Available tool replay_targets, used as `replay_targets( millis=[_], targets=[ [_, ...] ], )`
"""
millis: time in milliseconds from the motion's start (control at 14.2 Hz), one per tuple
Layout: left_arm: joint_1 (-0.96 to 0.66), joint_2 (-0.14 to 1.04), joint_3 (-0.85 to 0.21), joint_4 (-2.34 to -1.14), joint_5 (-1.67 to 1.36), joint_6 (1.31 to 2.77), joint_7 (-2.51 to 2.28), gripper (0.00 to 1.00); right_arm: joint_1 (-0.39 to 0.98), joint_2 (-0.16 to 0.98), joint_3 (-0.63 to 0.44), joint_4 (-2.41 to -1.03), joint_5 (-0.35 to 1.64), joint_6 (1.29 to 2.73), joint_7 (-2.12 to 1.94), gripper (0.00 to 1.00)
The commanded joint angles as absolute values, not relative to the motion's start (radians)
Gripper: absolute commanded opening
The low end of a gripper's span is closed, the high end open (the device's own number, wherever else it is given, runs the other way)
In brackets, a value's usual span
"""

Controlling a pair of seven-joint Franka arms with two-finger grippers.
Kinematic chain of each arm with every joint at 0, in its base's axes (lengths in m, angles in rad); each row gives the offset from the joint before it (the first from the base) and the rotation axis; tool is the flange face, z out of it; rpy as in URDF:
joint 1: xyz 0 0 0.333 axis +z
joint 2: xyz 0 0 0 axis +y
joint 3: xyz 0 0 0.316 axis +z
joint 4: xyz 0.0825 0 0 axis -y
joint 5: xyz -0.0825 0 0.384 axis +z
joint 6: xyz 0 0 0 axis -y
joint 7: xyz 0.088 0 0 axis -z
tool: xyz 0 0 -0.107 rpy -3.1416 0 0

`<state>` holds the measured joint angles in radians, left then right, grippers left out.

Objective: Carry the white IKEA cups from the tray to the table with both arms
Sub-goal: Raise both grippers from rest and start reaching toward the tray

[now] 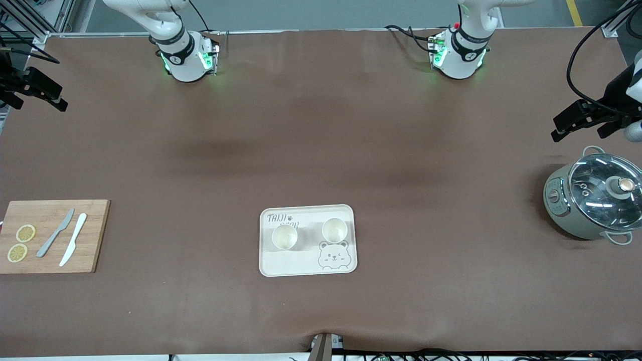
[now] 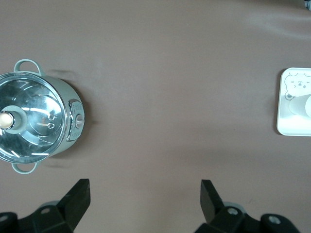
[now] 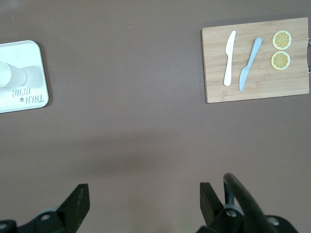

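- Brown sheeting covers the table [image 1: 321, 140]; I take the tray [image 1: 306, 268] as my landmark.
- Left gripper [image 2: 143, 204] hangs spread and empty by the lidded pot [image 1: 594, 200], well apart from the tray.
- Right gripper [image 3: 141, 204] hangs spread and empty up-table of the cutting board [image 1: 95, 235], equally far off.
- Both white IKEA cups [image 1: 284, 236] [image 1: 334, 230] stand upright on the tray.
- I judge them light, rigid, slick; I'd pinch across a rim wall.

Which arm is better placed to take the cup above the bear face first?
Left. That cup sits at the tray's end toward the left arm. Left gripper hangs open above the pot; right gripper hangs open at the table's far end.
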<state>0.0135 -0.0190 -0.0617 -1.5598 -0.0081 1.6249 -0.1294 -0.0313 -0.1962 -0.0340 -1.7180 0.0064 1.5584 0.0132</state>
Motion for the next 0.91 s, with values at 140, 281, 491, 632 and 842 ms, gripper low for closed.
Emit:
replay_targets(
  millis=[140, 281, 491, 632, 842],
  targets=[
    [0.015, -0.015, -0.063, -1.543, 0.017, 1.632, -0.103, 1.00, -0.038, -0.199, -0.025, -1.721, -0.005, 1.554, 0.011, 1.00],
    [0.017, -0.011, -0.063, -1.549, 0.017, 1.631, -0.115, 1.00, -0.032, -0.198, -0.018, -1.715, -0.005, 1.555, 0.014, 1.00],
    [0.017, -0.008, -0.060, -1.551, 0.011, 1.625, -0.121, 1.00, 0.011, -0.171, -0.017, -1.677, 0.046, 1.568, 0.060, 1.00],
    [0.015, 0.006, -0.060, -1.552, 0.011, 1.624, -0.123, 1.00, 0.072, -0.063, -0.018, -1.622, 0.092, 1.592, 0.127, 1.00],
    [0.012, 0.037, -0.061, -1.554, 0.011, 1.624, -0.133, 1.00, 0.124, 0.070, -0.017, -1.507, 0.098, 1.606, 0.185, 1.00]
  ],
)
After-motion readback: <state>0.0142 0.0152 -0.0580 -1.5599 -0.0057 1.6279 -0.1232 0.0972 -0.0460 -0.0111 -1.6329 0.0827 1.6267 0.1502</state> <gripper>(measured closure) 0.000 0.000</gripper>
